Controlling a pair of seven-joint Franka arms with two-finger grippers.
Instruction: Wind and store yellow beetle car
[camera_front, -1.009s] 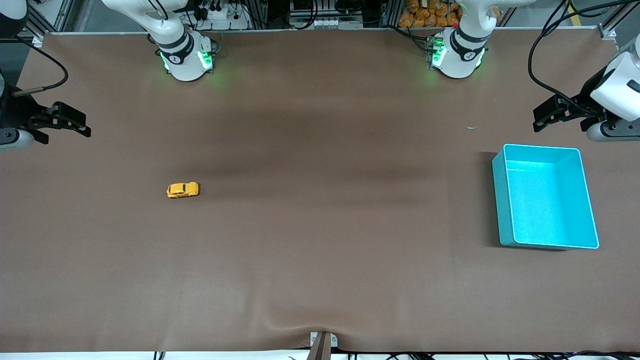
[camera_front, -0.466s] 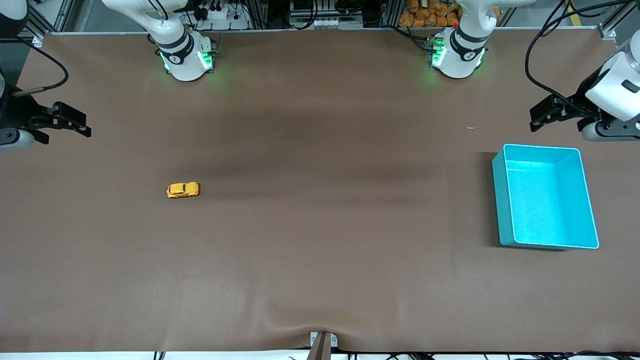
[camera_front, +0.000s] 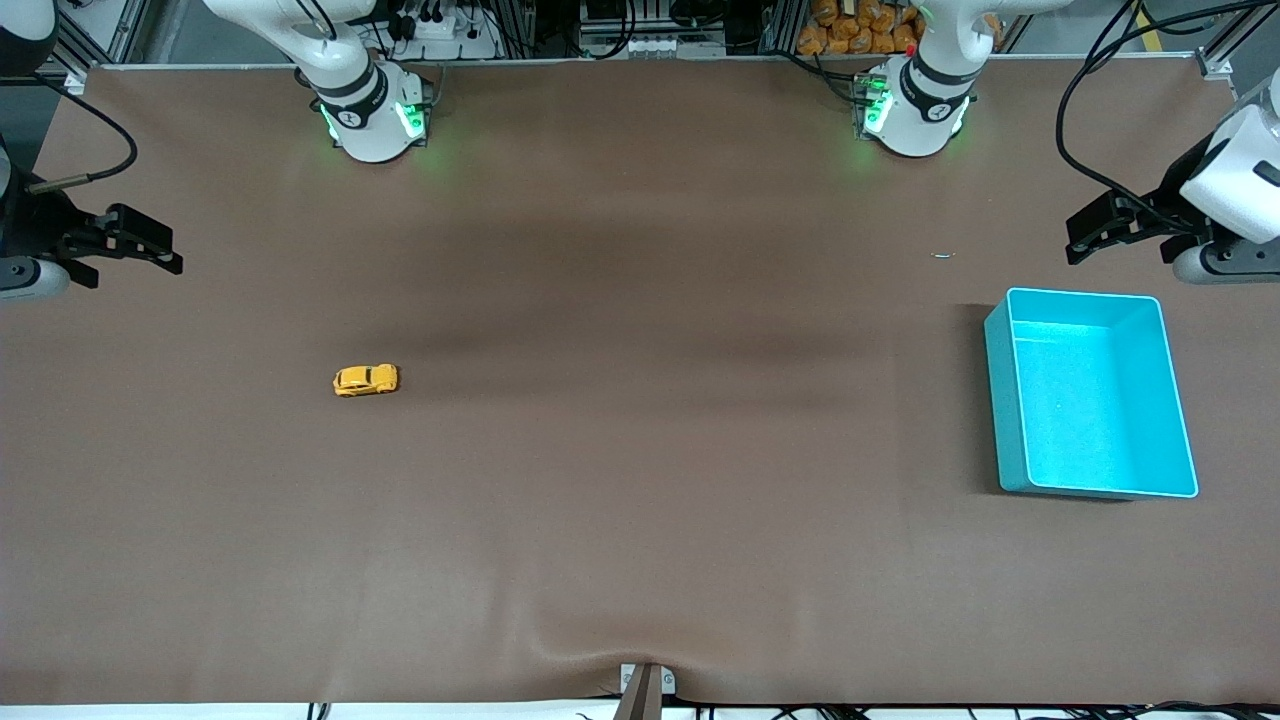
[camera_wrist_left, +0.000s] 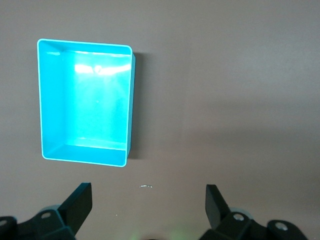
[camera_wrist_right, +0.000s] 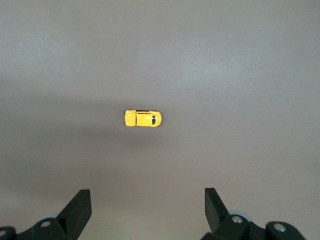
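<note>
The tiny yellow-orange toy beetle car (camera_front: 366, 380) sits on its wheels on the brown tabletop (camera_front: 640, 450), toward the right arm's end, with bare surface all around it and nothing touching it. The open turquoise plastic bin (camera_front: 1005, 400) stands well apart from it, toward the left arm's end of the tabletop, and its inside shows only a glossy floor.

The right gripper (camera_front: 150, 245) hangs in the air over the tabletop's edge at its own end, its jaws spread wide and holding nothing; its wrist view looks straight down on the car (camera_wrist_right: 143, 118) between the two dark fingertips (camera_wrist_right: 80, 207).

The left gripper (camera_front: 1085, 235) is up over the tabletop just past the bin's edge on the robots' side, jaws likewise spread and empty, with the bin (camera_wrist_left: 129, 107) plainly below it.
</note>
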